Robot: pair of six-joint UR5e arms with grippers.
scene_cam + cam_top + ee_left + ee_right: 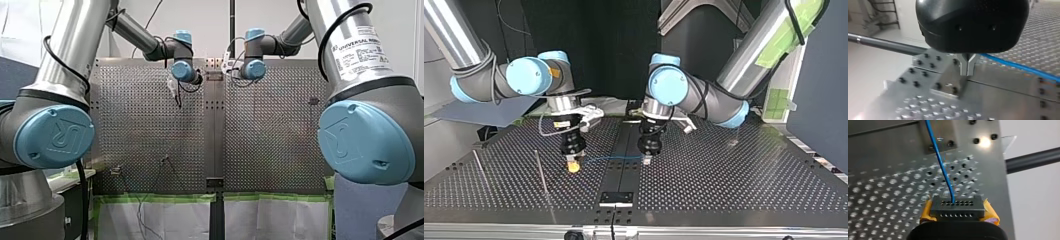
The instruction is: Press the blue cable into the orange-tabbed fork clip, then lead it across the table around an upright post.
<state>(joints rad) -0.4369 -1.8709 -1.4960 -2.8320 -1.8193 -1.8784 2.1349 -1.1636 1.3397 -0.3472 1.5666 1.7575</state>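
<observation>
In the top view a thin blue cable [610,159] hangs taut a little above the perforated table, between my two grippers. My right gripper [573,165], at that view's left, shows yellow pads low over the plate. In the right wrist view the cable [939,160] runs into the black perforated tip [958,207] between those pads, which are shut on it. My left gripper [647,159] has its metal fingers [967,65] pressed together over the table's centre seam, and the cable [1020,67] leaves them sideways. I cannot make out the orange-tabbed clip for certain.
Two thin upright posts [542,174] [480,169] stand at the top view's left, nearer the camera than my right gripper. A small dark fixture [732,142] sits on the plate at that view's lower centre. A bracket [616,198] covers the centre seam. A dark bar [885,44] runs past the table's edge.
</observation>
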